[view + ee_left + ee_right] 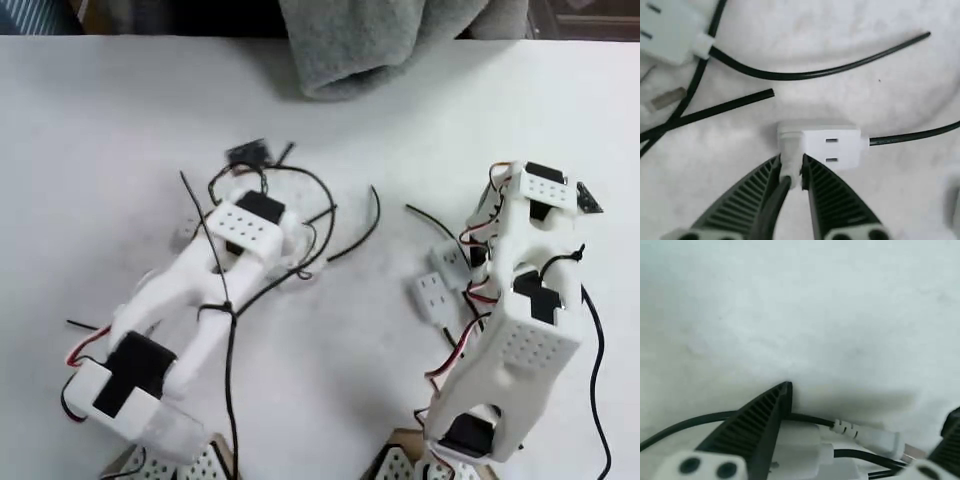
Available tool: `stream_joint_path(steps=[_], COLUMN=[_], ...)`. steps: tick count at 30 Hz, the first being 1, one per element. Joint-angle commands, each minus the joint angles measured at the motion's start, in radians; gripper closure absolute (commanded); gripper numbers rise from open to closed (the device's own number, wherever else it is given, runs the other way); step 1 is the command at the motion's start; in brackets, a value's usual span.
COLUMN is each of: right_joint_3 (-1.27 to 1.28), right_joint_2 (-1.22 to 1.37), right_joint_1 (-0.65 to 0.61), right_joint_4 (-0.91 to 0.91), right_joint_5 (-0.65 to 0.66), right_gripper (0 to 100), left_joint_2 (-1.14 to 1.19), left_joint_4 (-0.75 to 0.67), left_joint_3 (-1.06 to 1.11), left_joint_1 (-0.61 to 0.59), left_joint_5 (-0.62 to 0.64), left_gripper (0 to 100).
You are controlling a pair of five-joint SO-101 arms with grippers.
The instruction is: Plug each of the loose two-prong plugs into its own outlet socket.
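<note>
My left gripper [791, 162] is shut on a white plug [789, 150] that sits against the end of a white socket block [835, 147] with two slots and a black cord. In the high view this gripper [292, 255] is among black cords at centre-left. A second white socket [665, 25] lies farther off, with a bare metal prong [667, 98] near it. My right gripper [867, 402] is open just above the table, and a white plug with a ribbed collar [865, 436] and cords lies between its fingers. Two white socket blocks [436, 296] lie beside the right arm [530, 300].
Loose black cords [350, 235] curl over the white table [120, 120] around the left arm. A grey cloth [360, 45] hangs over the far edge. A small black part [248, 152] lies beyond the left gripper. The table's far left is mostly bare, and a black cord runs down the far right.
</note>
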Motion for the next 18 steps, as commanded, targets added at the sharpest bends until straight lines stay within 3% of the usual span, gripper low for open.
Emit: stream_joint_path(steps=[1,8,18], right_joint_3=[-0.012,-0.012,-0.011], right_joint_2=[-0.005,-0.005,-0.005], right_joint_1=[0.002,0.002,0.002], right_joint_4=[-0.022,-0.024,-0.042], right_joint_5=[0.008,0.009,0.011], right_gripper=[55.0,55.0,55.0], left_joint_2=[-0.013,-0.013,-0.015], left_joint_4=[0.015,0.02,0.041], left_joint_3=[-0.048,-0.041,-0.068], left_joint_1=[-0.016,-0.047,-0.048], left_joint_5=[-0.229,-0.552,-0.747], left_gripper=[98,86,76])
